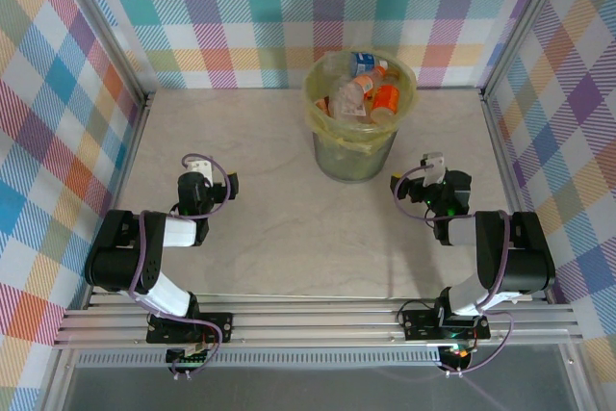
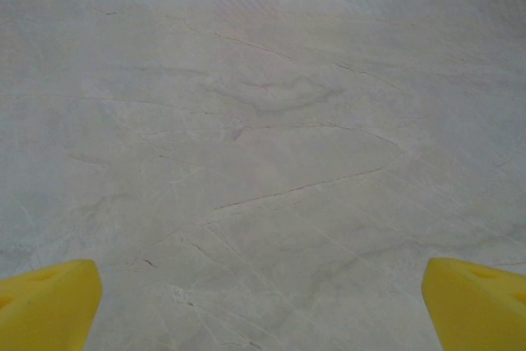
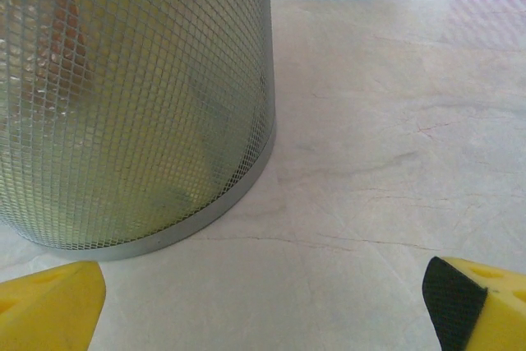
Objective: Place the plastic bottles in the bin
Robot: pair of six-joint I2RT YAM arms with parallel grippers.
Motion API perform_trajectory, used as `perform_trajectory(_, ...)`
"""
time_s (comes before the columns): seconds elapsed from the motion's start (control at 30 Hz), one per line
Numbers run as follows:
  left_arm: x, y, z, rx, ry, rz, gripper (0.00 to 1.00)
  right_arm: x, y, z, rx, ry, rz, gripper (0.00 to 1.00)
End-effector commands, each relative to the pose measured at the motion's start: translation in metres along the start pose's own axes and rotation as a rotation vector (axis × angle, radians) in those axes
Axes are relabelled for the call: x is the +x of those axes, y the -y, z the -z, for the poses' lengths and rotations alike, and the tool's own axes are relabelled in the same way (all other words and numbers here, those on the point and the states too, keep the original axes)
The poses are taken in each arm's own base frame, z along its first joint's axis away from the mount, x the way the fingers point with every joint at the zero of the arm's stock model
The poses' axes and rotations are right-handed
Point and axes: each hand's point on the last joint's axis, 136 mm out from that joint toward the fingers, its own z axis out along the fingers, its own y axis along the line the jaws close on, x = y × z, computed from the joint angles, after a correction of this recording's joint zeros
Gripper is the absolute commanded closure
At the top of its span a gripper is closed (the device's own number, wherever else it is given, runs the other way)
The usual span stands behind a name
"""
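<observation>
The bin (image 1: 352, 161), a round mesh bucket with a yellowish bag liner, stands at the back middle of the table. Several plastic bottles (image 1: 383, 97) with orange and blue labels lie heaped inside it up to the rim. My left gripper (image 1: 199, 165) rests low on the left, well apart from the bin, open over bare tabletop, its yellow fingertips (image 2: 49, 306) spread wide. My right gripper (image 1: 431, 166) sits just right of the bin, open and holding nothing. In the right wrist view the bin's mesh wall (image 3: 131, 96) stands close ahead on the left, and a faint orange shape shows through it.
The marbled tabletop (image 1: 279, 238) stretches between the arms. Checked fabric walls (image 1: 58, 103) and aluminium posts enclose the left, right and back. A rail (image 1: 318, 320) carrying both arm bases runs along the near edge.
</observation>
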Motion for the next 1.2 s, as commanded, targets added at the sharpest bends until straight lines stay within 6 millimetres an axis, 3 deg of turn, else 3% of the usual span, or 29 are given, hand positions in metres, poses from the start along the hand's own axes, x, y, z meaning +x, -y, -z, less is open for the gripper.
perform_trajectory(0.0,-0.003,0.001,-0.001,0.012,0.002,0.012,0.0,-0.004,0.005,0.0,0.015,0.015,0.002,0.0)
perform_trajectory(0.1,-0.002,0.001,-0.001,0.012,0.002,0.012,0.0,-0.003,0.029,-0.003,0.149,-0.009,-0.06,0.0)
perform_trajectory(1.17,-0.002,0.001,-0.002,0.013,0.0,0.011,0.0,-0.004,0.029,-0.002,0.149,-0.007,-0.058,0.0)
